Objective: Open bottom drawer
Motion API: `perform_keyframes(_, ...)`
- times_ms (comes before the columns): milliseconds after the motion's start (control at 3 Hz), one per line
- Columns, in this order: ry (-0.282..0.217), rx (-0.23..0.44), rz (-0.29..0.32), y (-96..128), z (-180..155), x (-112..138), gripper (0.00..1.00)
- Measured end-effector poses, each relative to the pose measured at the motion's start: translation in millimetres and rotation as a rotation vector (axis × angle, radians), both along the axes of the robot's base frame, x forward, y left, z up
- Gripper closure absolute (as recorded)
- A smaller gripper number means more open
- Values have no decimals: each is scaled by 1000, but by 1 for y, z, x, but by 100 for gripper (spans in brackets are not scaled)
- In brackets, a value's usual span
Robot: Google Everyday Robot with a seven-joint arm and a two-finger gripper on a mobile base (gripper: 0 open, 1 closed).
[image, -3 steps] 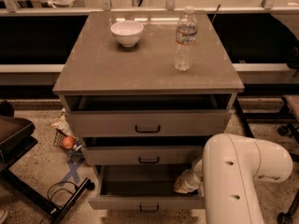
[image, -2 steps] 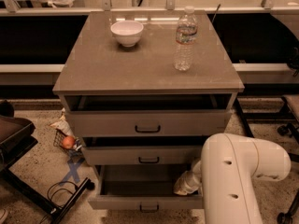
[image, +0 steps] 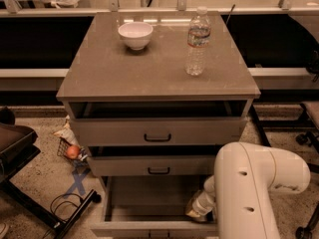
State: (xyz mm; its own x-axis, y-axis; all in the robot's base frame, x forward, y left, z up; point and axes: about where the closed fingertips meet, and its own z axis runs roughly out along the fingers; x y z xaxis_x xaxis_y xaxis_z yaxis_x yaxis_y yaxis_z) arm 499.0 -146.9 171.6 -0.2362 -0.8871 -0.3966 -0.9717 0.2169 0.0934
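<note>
Bottom drawer [image: 144, 203], lowest of three in the cabinet [image: 114, 73], stands pulled far out, its grey-beige front at the frame's lower edge. Gripper [image: 198, 212] sits inside the drawer's right side, beside the white arm [image: 249, 193]; whether open or closed cannot be told.

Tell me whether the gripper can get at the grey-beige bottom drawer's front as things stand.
Likely yes: the gripper hangs low over the pulled-out grey-beige bottom drawer, beside its front, with nothing between them.
</note>
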Motion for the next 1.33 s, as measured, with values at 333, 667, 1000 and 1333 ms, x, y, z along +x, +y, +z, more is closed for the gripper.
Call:
perform_keyframes(333, 4, 2, 2, 2, -2, -2, 77)
perform_keyframes(667, 6, 3, 3, 3, -3, -3, 54)
perform_keyframes(1000, 9, 4, 4, 4, -4, -5, 30)
perform_keyframes(1333, 14, 6, 6, 6, -6, -7, 0)
